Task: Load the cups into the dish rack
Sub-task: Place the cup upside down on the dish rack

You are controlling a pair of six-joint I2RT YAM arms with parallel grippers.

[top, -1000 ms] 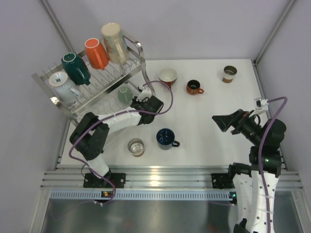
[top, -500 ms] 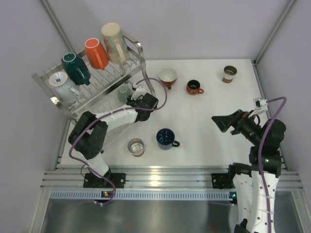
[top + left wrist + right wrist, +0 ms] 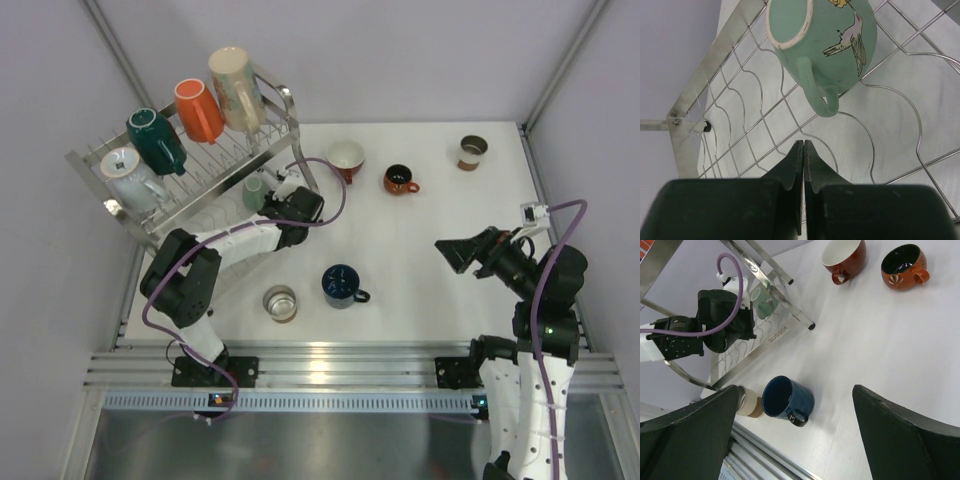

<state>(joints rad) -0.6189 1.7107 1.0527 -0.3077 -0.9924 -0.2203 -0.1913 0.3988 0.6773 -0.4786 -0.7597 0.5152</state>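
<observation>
The dish rack [image 3: 283, 106] stands at the back left. Its upper tier holds a pale blue cup [image 3: 126, 170], a dark teal cup [image 3: 156, 141], an orange cup [image 3: 199, 109] and a tall beige cup [image 3: 235, 88]. A mint cup [image 3: 254, 193] [image 3: 822, 35] lies on the wire lower tier [image 3: 740, 102]. My left gripper [image 3: 273, 198] [image 3: 803, 143] is shut and empty, its tips just short of the mint cup's handle. My right gripper [image 3: 463, 252] [image 3: 795, 389] hangs open above the table at the right, holding nothing. A navy mug [image 3: 342, 285] [image 3: 788, 399] stands on the table.
Other cups on the table: a red one with white inside [image 3: 346, 157] [image 3: 843, 255], a small brown one [image 3: 400, 180] [image 3: 903, 266], a beige-banded one [image 3: 472, 151] at the back right, and a pale one [image 3: 280, 303] [image 3: 751, 403] beside the navy mug.
My left gripper has moved slightly left over the lower tier near the mint cup. The right arm has stayed put.
</observation>
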